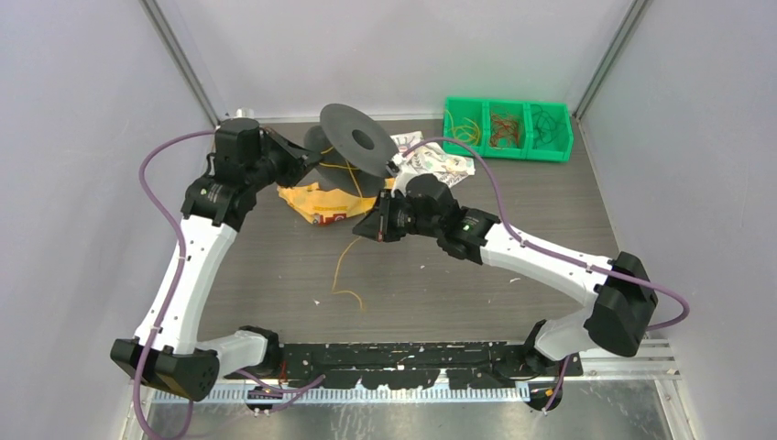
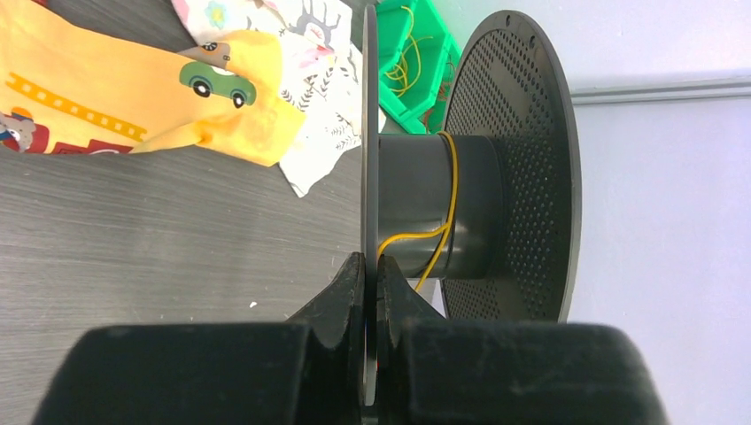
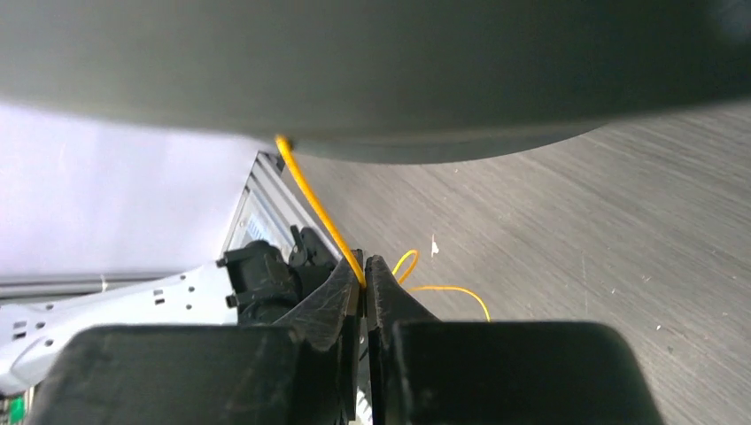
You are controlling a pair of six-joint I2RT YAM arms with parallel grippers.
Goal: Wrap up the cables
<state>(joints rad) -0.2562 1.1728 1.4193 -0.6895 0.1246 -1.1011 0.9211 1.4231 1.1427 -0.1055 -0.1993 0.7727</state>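
A black spool [image 1: 357, 139] is held tilted above the table at the back. My left gripper [image 1: 310, 158] is shut on the thin edge of one spool flange, seen edge-on in the left wrist view [image 2: 371, 270]. A thin yellow cable [image 2: 452, 190] loops once or twice round the spool's core [image 2: 412, 199]. My right gripper [image 1: 362, 229] sits just below the spool and is shut on that yellow cable [image 3: 319, 205], which runs taut up to the flange [image 3: 372, 71]. The cable's loose tail [image 1: 344, 270] trails onto the table and also shows in the right wrist view [image 3: 447, 290].
A yellow printed cloth [image 1: 316, 206] lies under the spool, and a white patterned cloth [image 1: 444, 165] lies to its right. A green three-compartment bin [image 1: 508, 128] with more wire coils stands at the back right. Grey walls close in both sides.
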